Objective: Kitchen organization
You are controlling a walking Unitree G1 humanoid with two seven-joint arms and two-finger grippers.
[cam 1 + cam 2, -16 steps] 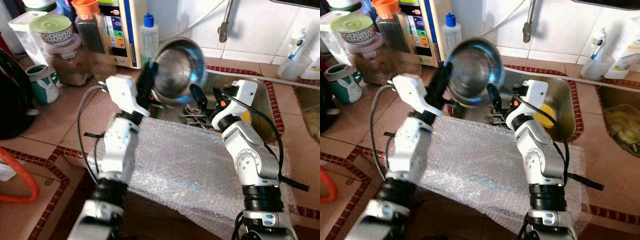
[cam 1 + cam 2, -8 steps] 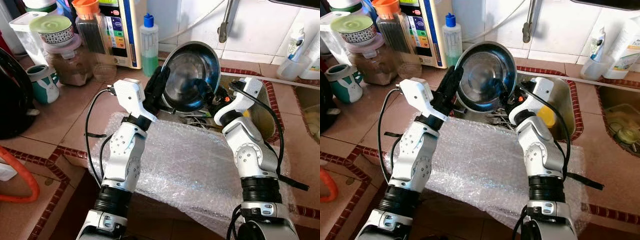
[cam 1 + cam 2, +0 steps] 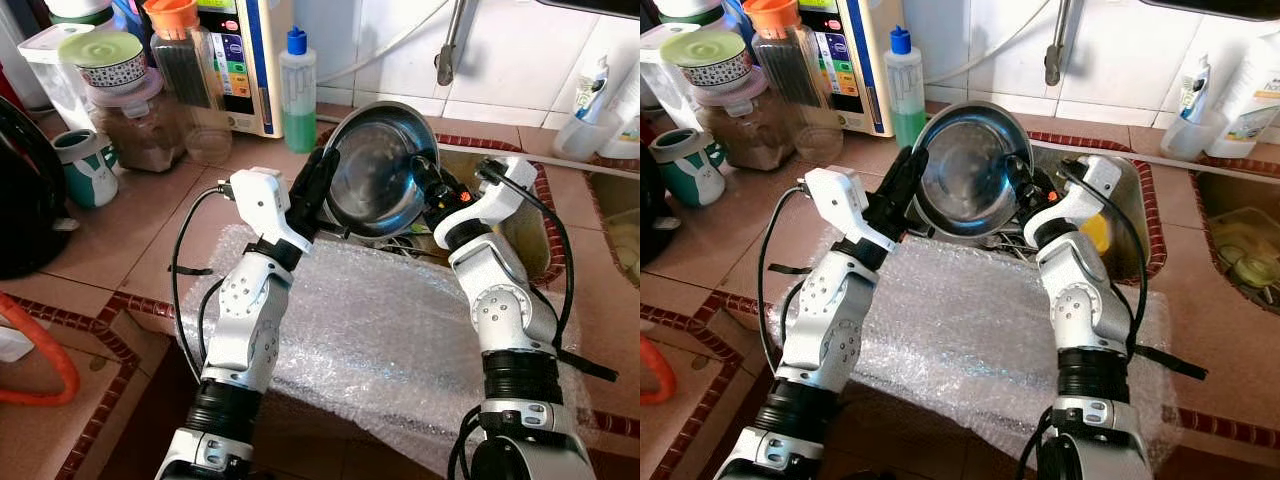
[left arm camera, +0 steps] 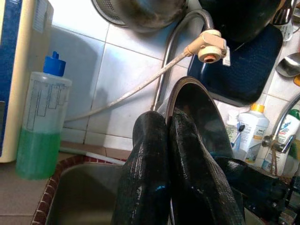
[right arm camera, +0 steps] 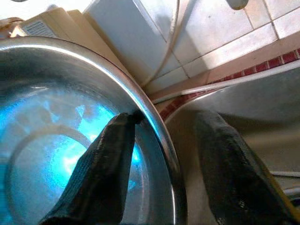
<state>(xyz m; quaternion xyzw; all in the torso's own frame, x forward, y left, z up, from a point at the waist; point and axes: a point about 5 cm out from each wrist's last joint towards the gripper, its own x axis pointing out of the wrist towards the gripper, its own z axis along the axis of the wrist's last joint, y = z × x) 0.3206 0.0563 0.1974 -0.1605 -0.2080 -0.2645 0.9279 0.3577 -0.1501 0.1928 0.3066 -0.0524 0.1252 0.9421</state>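
Observation:
A steel bowl (image 3: 375,170) is held tilted on edge above the near rim of the sink (image 3: 522,235), its hollow facing me. My left gripper (image 3: 318,180) is shut on the bowl's left rim; in the left wrist view its fingers (image 4: 154,154) press together over the rim (image 4: 187,93). My right gripper (image 3: 427,186) stands open astride the right rim. In the right wrist view one finger (image 5: 101,173) lies inside the bowl (image 5: 42,140) and the other finger (image 5: 229,173) sits outside, apart from it.
Bubble wrap (image 3: 380,325) covers the counter in front of me. Cutlery (image 3: 392,242) lies in the sink under the bowl. A green soap bottle (image 3: 298,92), jars (image 3: 130,110) and a mug (image 3: 85,165) stand at the back left. The faucet (image 3: 450,45) hangs above.
The bowl has shifted right and come down a little towards the sink's edge. My right gripper has shifted slightly sideways and straddles its right rim.

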